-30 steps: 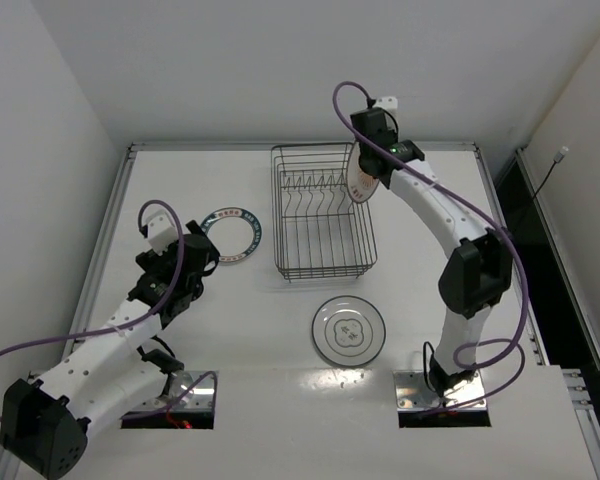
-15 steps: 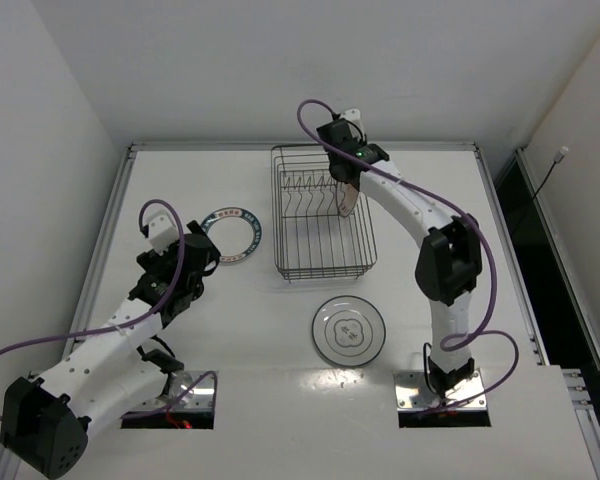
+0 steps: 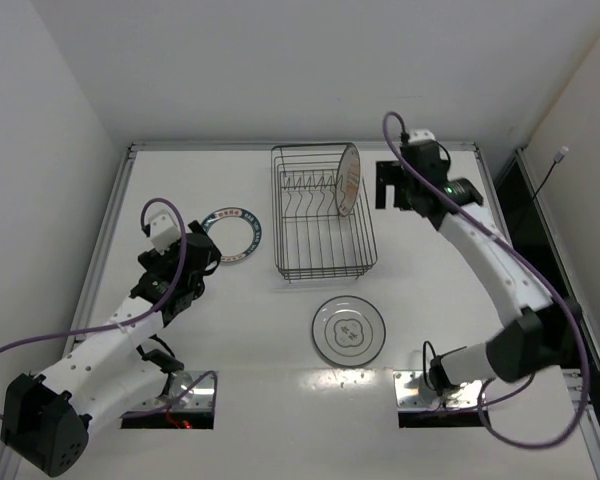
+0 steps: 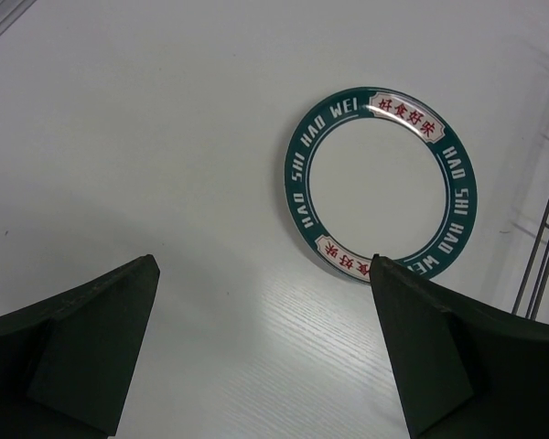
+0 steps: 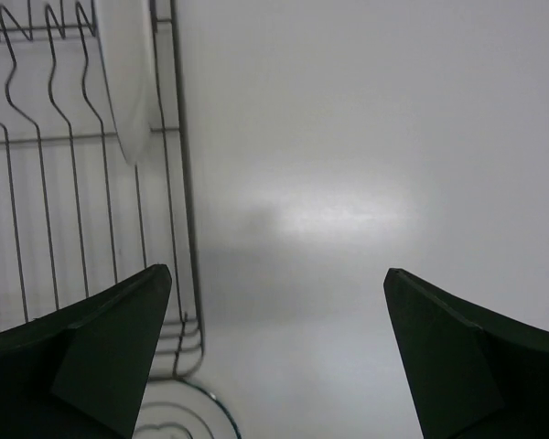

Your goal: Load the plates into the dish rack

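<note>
Top view: dish rack [image 3: 323,250] sits on the bench [image 3: 250,320], toward 12 o'clock from the bench centre.

Orange-patterned plate [image 3: 349,180] stands on edge inside the rack, at the rack's 1 o'clock corner, among the upright prongs and close to the right-hand rim. Right wrist view shows the same plate [image 5: 128,73] edge-on, just inside the rack's side wire [image 5: 185,229].

Right end effector [image 3: 384,186] hangs at 3 o'clock of that plate, outside the rack and apart from it. Its jaws are spread wide with nothing between them; the right wrist view [image 5: 273,283] shows bench, the rack's corner and the ringed plate's edge through the gap.

Dark-rimmed plate [image 3: 231,236] lies flat on the bench at 9 o'clock of the rack, clear of the wire. In the left wrist view [image 4: 381,183] its rim reads dark teal with white lettering and red panels.

Left end effector [image 3: 200,260] is at 7 o'clock of this plate, near it; contact cannot be told. Jaws wide, holding nothing [image 4: 263,270].

Ringed plate [image 3: 349,329] lies flat at 6 o'clock of the rack, near its front rim, not touching.
</note>
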Controlling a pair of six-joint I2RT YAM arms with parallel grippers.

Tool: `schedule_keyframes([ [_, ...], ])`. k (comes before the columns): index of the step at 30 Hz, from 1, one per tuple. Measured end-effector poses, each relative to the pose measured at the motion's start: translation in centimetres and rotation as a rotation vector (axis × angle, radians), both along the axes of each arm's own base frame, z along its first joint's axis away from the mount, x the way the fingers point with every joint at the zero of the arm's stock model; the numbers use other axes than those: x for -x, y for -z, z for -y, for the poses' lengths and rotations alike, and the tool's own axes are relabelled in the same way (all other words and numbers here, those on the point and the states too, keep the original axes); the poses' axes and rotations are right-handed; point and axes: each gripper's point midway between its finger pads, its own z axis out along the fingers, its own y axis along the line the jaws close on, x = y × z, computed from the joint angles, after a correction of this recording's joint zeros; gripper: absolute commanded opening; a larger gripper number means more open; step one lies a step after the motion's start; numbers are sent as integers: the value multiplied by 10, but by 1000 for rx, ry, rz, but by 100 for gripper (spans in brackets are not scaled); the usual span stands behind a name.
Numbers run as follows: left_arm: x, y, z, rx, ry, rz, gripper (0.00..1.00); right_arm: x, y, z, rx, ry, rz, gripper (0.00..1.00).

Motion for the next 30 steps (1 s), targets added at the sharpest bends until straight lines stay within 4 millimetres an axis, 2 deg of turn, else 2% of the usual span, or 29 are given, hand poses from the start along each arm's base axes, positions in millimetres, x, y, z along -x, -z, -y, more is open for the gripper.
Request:
schedule_keyframes([
  [2,0,0,1,1,5,-1,100,37,0,16,-32,11,13,100],
  [4,0,0,2,-1,15,-5,100,63,1,24,-63,29,29,100],
  [6,-1,1,4,-3,29,-11,100,81,5,28,-88,28,43,96],
  [8,-2,2,5,-8,42,-21,100,98,19,31,-107,26,16,98],
  [11,-3,4,8,-14,57,-37,100,117,46,26,-158,-6,-87,99],
  [14,-5,5,10,-14,65,-44,100,133,86,12,-248,-56,-242,99],
  [17,-5,5,11,-16,68,-46,100,164,130,2,-349,-82,-417,99],
  [19,-6,3,11,-15,70,-45,100,187,151,-3,-419,-87,-510,99],
  [24,-7,0,12,-13,76,-39,100,227,180,-15,-569,-108,-667,87],
  [27,-7,1,14,-8,85,-42,100,240,190,-21,-626,-133,-732,81],
  [28,-7,1,15,-7,89,-44,100,243,193,-24,-640,-141,-746,73],
  [30,-7,2,16,-7,98,-49,100,246,200,-28,-669,-161,-764,66],
])
